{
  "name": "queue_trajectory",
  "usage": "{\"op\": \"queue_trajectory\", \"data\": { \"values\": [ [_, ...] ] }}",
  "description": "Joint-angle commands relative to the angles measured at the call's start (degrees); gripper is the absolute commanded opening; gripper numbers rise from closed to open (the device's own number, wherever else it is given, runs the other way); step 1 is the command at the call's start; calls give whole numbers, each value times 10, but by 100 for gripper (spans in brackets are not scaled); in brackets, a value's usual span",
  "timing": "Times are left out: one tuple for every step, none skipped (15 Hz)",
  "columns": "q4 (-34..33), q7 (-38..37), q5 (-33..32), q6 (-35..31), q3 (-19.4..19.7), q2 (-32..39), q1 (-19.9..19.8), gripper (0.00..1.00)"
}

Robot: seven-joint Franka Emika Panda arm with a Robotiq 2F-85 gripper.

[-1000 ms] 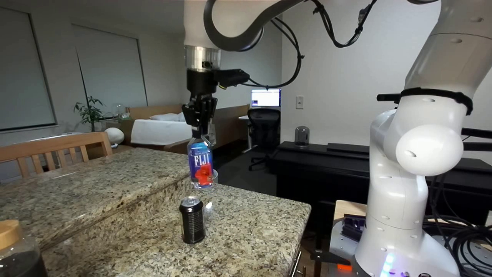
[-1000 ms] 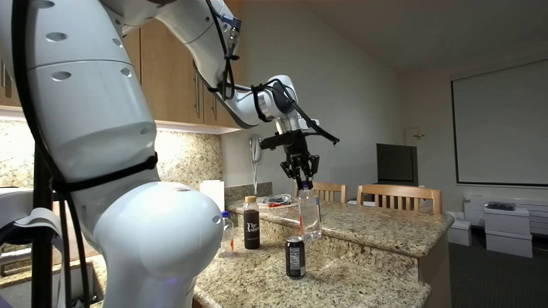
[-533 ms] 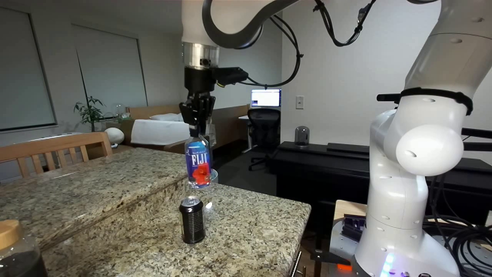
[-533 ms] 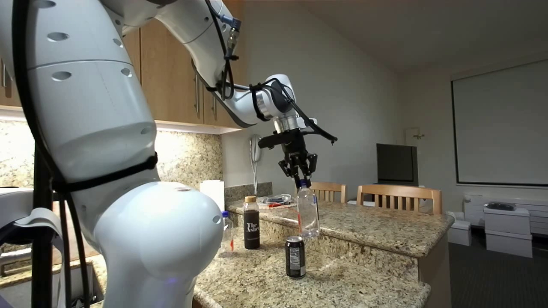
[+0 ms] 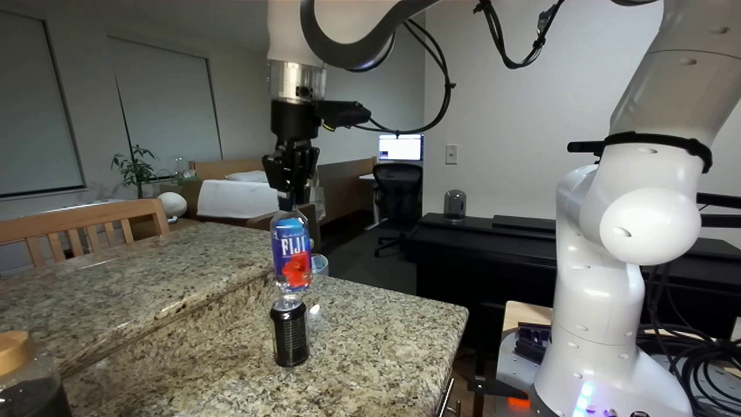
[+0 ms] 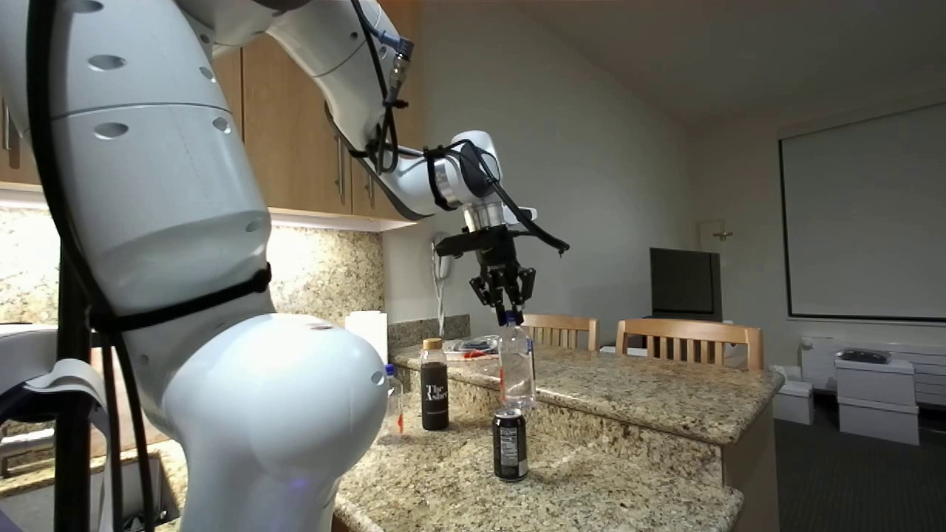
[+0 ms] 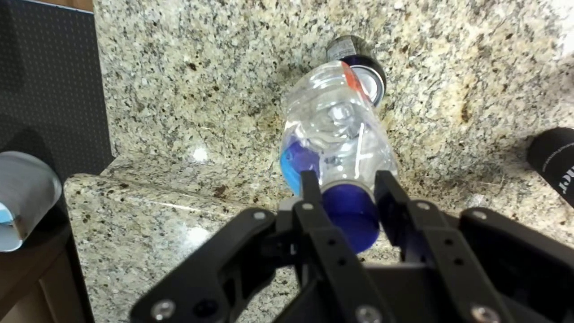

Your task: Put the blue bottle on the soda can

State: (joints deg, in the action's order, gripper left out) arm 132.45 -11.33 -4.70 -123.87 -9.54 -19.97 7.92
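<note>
The gripper (image 7: 346,186) is squeezing the blue cap (image 7: 350,220) of the blue bottle (image 5: 292,249). The wrist view shows a finger (image 7: 310,188) on each side of the cap. In both exterior views the bottle is just above the soda can (image 6: 510,447), leaning a little, and I cannot tell if they touch. The wrist view shows the can peeking out on the far side, partly behind the bottle. Only in an exterior view can you see the whole red flower (image 5: 296,270) on the bottle. In an exterior view a tan-capped dark bottle (image 6: 434,388) stands to the can's left, and another clear bottle (image 6: 393,406) farther left, partly behind the arm (image 6: 273,414).
</note>
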Motion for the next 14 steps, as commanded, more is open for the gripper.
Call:
{"op": "queue_trajectory", "data": {
  "values": [
    [-5,13,19,-2,-3,-2,5,15],
    [-5,15,20,-4,-3,1,7,15],
    [-4,14,18,-6,-3,3,8,15],
    [-3,17,19,-11,-3,5,9,15],
    [-3,19,21,-11,-3,7,10,15],
    [-4,20,22,-12,-2,10,11,15],
    [-4,21,23,-13,-3,12,13,15],
    [-5,23,26,-15,-2,15,15,15],
    [-5,24,28,-17,-2,17,16,15],
    [-6,25,30,-17,-2,20,17,15],
    [-6,26,32,-18,-3,21,18,15],
    [-6,25,31,-19,-3,23,18,15],
    [-5,25,32,-20,-4,24,18,15],
    [-5,25,32,-22,-4,24,19,15]
  ]
}}
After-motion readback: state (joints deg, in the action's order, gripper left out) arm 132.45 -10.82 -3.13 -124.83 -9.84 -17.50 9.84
